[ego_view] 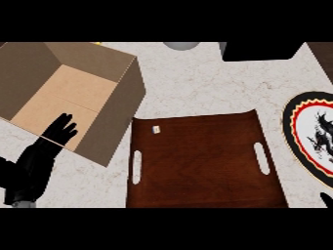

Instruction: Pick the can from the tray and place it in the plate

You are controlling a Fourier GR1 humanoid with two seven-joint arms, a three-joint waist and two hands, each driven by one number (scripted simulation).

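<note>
Nearest, the left hand (37, 157) shows at the lower left, open with its fingers straight, their tips lying over the near wall of a cardboard box (68, 95); it holds nothing. At the lower right only a dark tip of the right hand (331, 200) shows, and its state cannot be told.

Between them lies the brown tray (197, 166), bare but for a tiny pale speck. To the right, the plate (312, 116) is cut off by the view's edge, and nothing stands on the part that shows.

So the can is on neither. It may be the grey round shape (181, 45) at the far edge, beside a black block (259, 51), or be hidden by the right hand. Which step is in hand stays unsettled; any next move first calls for finding the can.
</note>
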